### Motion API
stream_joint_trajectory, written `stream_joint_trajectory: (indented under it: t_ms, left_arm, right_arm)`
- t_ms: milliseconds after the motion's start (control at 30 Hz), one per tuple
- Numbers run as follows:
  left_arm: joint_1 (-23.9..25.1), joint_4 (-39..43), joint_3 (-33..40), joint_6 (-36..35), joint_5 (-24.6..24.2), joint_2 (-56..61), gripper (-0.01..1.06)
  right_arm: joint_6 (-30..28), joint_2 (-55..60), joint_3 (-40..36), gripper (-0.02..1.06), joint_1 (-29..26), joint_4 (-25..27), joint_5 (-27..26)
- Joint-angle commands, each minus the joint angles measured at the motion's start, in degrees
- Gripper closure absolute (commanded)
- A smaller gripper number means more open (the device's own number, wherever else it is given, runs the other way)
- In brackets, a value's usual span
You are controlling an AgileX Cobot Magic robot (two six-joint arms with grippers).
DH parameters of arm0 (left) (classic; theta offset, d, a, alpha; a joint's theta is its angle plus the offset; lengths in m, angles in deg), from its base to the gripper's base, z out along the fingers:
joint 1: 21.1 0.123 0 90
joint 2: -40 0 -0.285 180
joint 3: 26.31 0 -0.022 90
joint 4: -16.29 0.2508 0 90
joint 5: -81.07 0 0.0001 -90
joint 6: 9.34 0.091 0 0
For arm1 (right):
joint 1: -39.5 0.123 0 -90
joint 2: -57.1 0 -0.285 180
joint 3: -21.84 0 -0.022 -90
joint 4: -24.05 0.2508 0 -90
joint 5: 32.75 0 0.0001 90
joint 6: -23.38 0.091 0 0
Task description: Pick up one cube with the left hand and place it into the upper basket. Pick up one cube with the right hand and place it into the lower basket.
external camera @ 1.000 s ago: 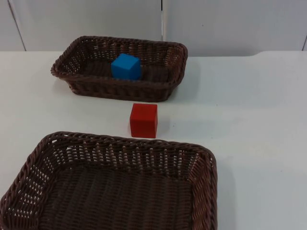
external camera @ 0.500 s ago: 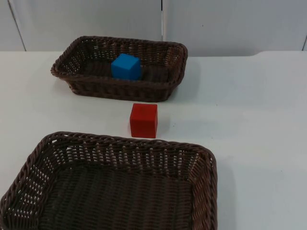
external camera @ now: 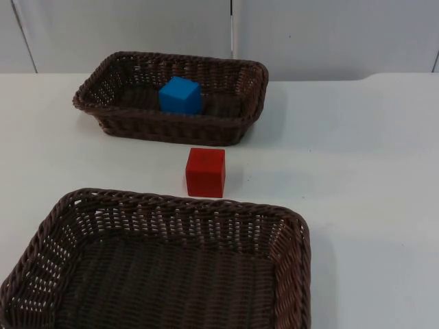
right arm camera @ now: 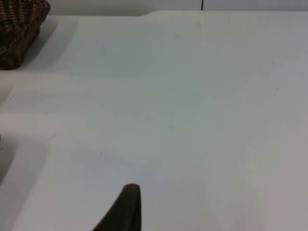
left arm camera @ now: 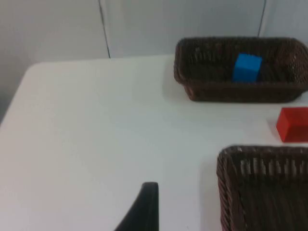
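The upper basket (external camera: 171, 96), dark brown wicker, holds a blue cube (external camera: 181, 95) near its middle. In front of that basket, on the bare white desk (external camera: 357, 171), a red cube (external camera: 205, 172) stands between it and the lower basket (external camera: 161, 264), close to the lower basket's far rim; the lower basket has nothing in it. The left pincer (left arm camera: 144, 209) hangs over the desk left of the upper basket, and the right pincer (right arm camera: 125, 207) to its right; I cannot tell how far either is open.

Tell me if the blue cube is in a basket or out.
In: the blue cube sits inside the upper basket, enclosed by its woven walls.
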Motion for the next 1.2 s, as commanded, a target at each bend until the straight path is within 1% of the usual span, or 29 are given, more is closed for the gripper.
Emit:
stream_joint_trajectory:
  t_ms: [0, 100, 200, 333, 433, 567, 1167]
  left_arm:
    - [0.1, -1.4, 1.1, -0.3, -0.9, 0.2, 0.15]
    - [0.1, -1.3, 1.1, -0.3, -0.9, 0.2, 0.15]
    - [0.1, -0.9, 1.6, -0.3, -2.5, 0.2, 0.15]
    - [0.1, -0.9, 2.2, -0.3, -3.1, 0.2, 0.15]
    - [0.1, -0.9, 2.3, -1.2, -3.0, 0.2, 0.15]
    - [0.1, 0.9, 2.3, -3.9, -3.0, 0.2, 0.15]
    - [0.1, 0.6, 2.3, -3.8, -3.0, 0.2, 0.15]
  right_arm:
    - [0.1, -0.2, -0.1, -0.01, -0.2, 0.3, -0.4]
    - [0.1, -0.2, -0.1, -0.01, -0.2, 0.3, -0.4]
    - [0.1, -0.2, -0.1, -0.01, -0.2, 0.3, -0.4]
    - [0.1, -0.2, -0.1, -0.01, -0.2, 0.4, -0.4]
    - [0.1, -0.2, -0.1, -0.01, -0.2, 0.4, -0.4]
    - [0.1, -0.2, -0.1, -0.01, -0.2, 0.4, -0.4]
    - [0.1, -0.2, -0.1, -0.01, -0.2, 0.4, -0.4]
